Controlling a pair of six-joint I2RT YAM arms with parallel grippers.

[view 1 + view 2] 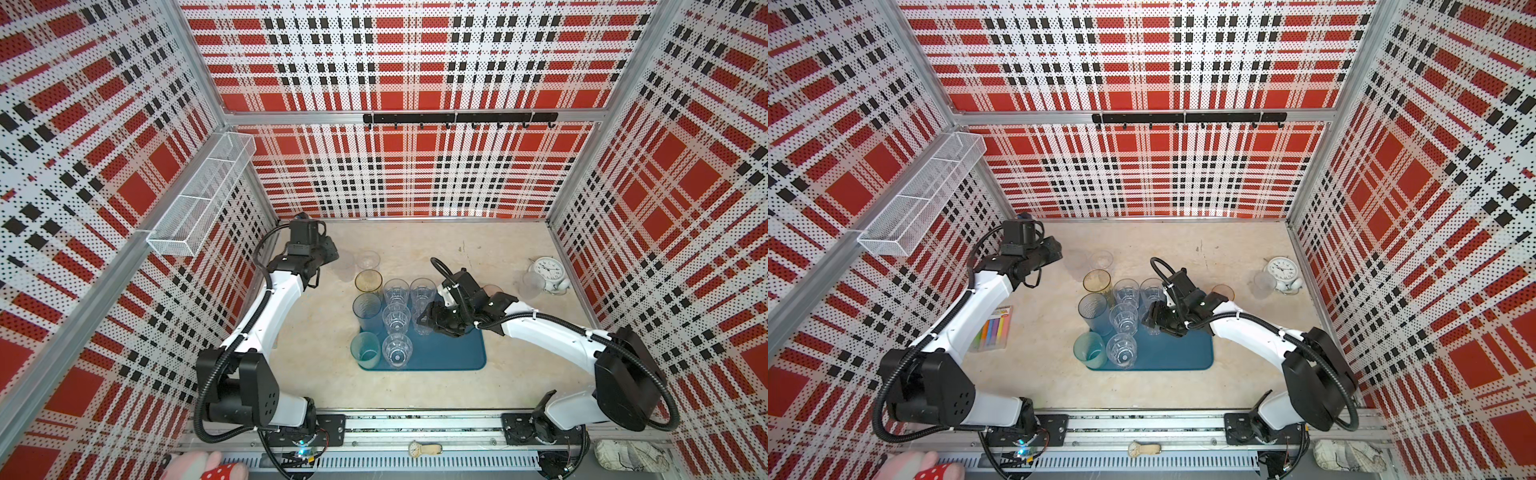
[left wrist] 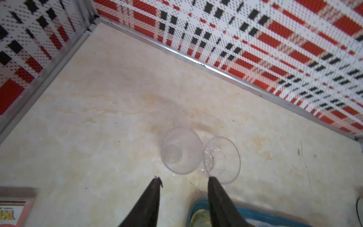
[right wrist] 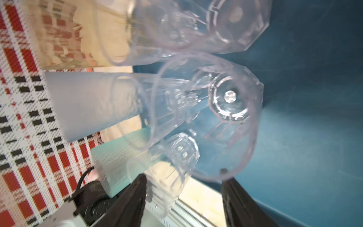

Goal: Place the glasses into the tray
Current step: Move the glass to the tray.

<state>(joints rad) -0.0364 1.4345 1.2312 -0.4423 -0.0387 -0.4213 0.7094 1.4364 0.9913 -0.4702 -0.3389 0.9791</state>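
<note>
The left arm point(image 1: 282, 291) is hanging near the surface's point(image 1: 415, 395) back-left corner, jaws apart and empty, with a small upright frosted plastic cup point(image 2: 181, 151) sitting dead ahead of the gap and a clear twin point(image 2: 222, 159) crowding it. The right arm point(image 1: 540, 328) is hovering over the flat teal-blue plastic tray point(image 1: 457, 357), jaws spread too, tips by a clear faceted tumbler point(image 3: 206, 118). Right's way nearer.

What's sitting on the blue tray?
The flat teal-blue plastic tray holds upright clear faceted tumblers, a teal tumbler and a tall grey-blue tumbler. The right end effector covers its far corner, hiding whatever lies beneath.
</note>
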